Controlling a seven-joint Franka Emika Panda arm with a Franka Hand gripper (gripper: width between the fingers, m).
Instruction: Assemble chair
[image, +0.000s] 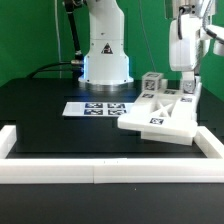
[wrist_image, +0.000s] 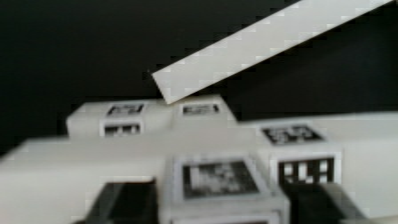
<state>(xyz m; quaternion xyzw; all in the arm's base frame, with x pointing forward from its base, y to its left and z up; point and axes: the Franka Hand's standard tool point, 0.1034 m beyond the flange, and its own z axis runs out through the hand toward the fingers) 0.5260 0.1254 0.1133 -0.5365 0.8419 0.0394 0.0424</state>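
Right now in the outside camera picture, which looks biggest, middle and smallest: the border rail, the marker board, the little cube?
1. Border rail, biggest.
2. Marker board.
3. Little cube, smallest.
The rail is nearest the camera, so its lead is exaggerated.

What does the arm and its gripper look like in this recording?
The arm is glossy white with rounded segments; its base shows a small dark triangular mark and a light blue glow at the bottom. Black cables trail off beside it. The gripper has a white body with dark fingers, which look blurred in the wrist view.
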